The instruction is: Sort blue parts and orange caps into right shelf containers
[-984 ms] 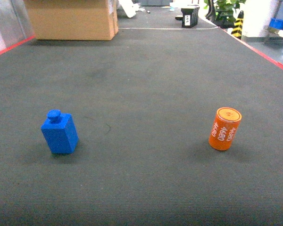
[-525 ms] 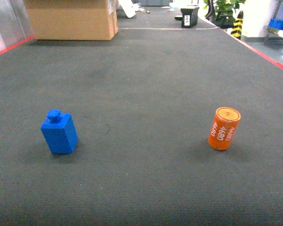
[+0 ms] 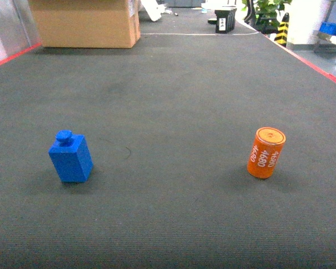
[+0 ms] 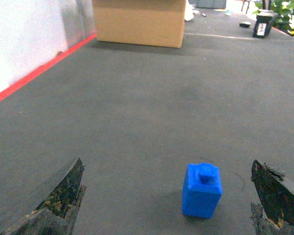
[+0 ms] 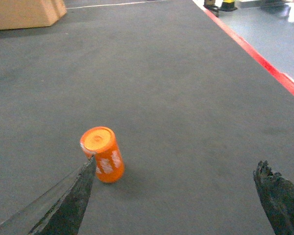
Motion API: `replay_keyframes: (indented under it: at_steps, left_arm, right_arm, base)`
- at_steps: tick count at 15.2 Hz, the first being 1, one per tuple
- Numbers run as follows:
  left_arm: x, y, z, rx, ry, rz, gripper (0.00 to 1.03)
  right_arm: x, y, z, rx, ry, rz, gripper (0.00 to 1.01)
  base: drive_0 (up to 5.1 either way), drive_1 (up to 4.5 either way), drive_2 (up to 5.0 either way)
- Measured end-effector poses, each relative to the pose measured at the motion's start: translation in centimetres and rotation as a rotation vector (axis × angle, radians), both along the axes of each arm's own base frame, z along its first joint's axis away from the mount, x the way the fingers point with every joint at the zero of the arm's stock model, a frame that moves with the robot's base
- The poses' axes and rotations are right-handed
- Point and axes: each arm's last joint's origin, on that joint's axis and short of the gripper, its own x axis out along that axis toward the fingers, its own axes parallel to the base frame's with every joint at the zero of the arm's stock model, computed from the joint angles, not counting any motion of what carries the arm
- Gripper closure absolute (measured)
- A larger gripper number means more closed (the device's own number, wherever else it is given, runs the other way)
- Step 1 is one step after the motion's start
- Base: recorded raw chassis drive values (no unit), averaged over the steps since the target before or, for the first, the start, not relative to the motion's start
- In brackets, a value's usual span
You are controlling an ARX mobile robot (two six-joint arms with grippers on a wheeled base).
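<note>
blue part (image 3: pixel 71 158): upright on dark grey floor mat (image 3: pixel 173 101), left side of head view; square body, round knob on top, slightly tilted look. Nothing touching it.
orange cap (image 3: pixel 266 152): upright cylinder on the mat, right side of head view, well apart from blue part; white "4680" print down its side.
left pincer (image 4: pixel 169 200): jaws wide apart, holding nothing; two dark worn fingertips (image 4: pixel 59 196) at the bottom corners of the left wrist view. Blue part sits ahead between them, nearer the right finger, no contact.
right pincer (image 5: pixel 179 198): jaws wide apart, holding nothing. Orange cap lies ahead, just beside the left fingertip (image 5: pixel 76 196) in the right wrist view; contact cannot be told.
containers: blue bins (image 3: pixel 333 28) far right at top edge of head view, only partly seen, well away from both parts.
cardboard box (image 3: pixel 84 22): on the mat, far back left.
red line (image 3: pixel 313 61): runs along mat edge, right side.
plant (image 3: pixel 266 11): far back right.
</note>
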Motion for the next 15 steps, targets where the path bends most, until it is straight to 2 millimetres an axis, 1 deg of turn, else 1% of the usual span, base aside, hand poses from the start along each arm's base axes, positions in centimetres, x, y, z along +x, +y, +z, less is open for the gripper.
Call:
replay_keyframes:
  at_steps: [1, 2, 3, 4, 5, 6, 8, 11, 13, 15]
  left_arm:
    - [2.4, -0.8, -0.6, 0.005, 0.025, -0.028, 0.05]
    - [4.8, -1.6, -2.0, 0.018, 0.097, -0.043, 0.05]
    - [6.7, -2.2, -3.4, 0.033, 0.168, -0.051, 0.05]
    - [8.2, -2.5, -4.1, 0.045, 0.202, -0.055, 0.05]
    - [9.8, -3.0, -4.5, 0.058, 0.215, -0.069, 0.05]
    - [11.0, -3.4, -4.8, 0.058, 0.218, -0.078, 0.05]
    - [12.0, -3.8, -5.5, 0.061, 0.237, -0.084, 0.05]
    - [12.7, -4.0, -6.6, 0.064, 0.266, -0.095, 0.05]
    - [13.1, -4.2, -7.2, 0.064, 0.279, -0.105, 0.05]
    - [13.7, -4.4, -8.0, 0.067, 0.298, -0.112, 0.05]
  right_arm:
    - [2.9, 0.8, -0.2, 0.008, -0.010, 0.033, 0.03]
    - [5.3, 1.7, -1.1, 0.003, 0.012, 0.047, 0.03]
    - [6.9, 2.2, -2.3, -0.013, 0.070, 0.056, 0.03]
    - [8.1, 2.7, -3.8, -0.038, 0.141, 0.067, 0.03]
    - [9.2, 3.1, -4.6, -0.063, 0.174, 0.080, 0.03]
    - [10.6, 3.7, -4.6, -0.070, 0.168, 0.099, 0.03]
    - [11.9, 4.7, -5.0, -0.075, 0.184, 0.134, 0.03]
    - [12.7, 5.8, -5.8, -0.081, 0.207, 0.163, 0.03]
    - [13.5, 6.3, -6.0, -0.081, 0.209, 0.169, 0.03]
    - [14.1, 6.5, -6.8, -0.079, 0.233, 0.166, 0.03]
  base:
    - [0.0, 0.00, 0.0]
    - [0.0, 0.00, 0.0]
    - [0.0, 0.00, 0.0]
    - [0.0, 0.00, 0.0]
    - [0.0, 0.00, 0.0]
    - [0.0, 0.00, 0.0]
    - [0.0, 0.00, 0.0]
    - [0.0, 0.00, 0.0]
    - [0.0, 0.00, 0.0]
    - [0.0, 0.00, 0.0]
